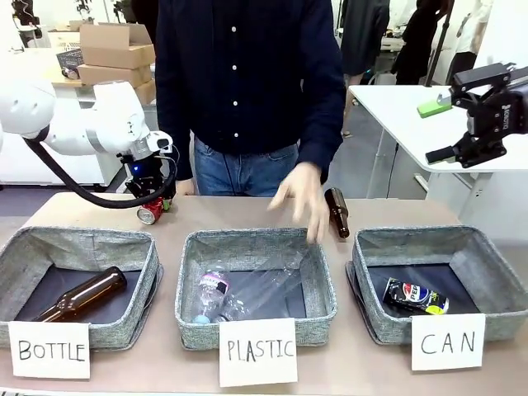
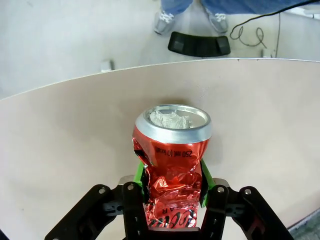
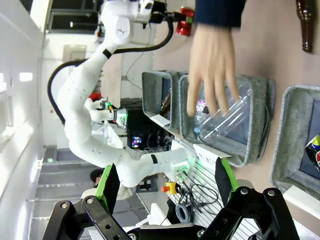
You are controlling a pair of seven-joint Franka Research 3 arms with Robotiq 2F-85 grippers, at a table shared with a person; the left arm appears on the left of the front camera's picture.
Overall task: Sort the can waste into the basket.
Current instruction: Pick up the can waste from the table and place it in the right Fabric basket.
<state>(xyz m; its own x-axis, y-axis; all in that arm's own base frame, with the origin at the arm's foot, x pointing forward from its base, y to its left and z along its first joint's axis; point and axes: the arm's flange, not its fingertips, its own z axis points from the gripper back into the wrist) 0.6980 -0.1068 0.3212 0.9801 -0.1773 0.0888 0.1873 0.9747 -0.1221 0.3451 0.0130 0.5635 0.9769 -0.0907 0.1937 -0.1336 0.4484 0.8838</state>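
Left wrist view: red can [image 2: 171, 150] lies along tool [image 2: 172, 179], top outward.

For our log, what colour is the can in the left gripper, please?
The can is red, silver-rimmed; best in the left wrist view.

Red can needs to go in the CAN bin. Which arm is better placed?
Left. The left gripper is shut on the red can at the table's far left. The right gripper hangs open and empty, raised off the table near the basket, so the left should probably carry it.
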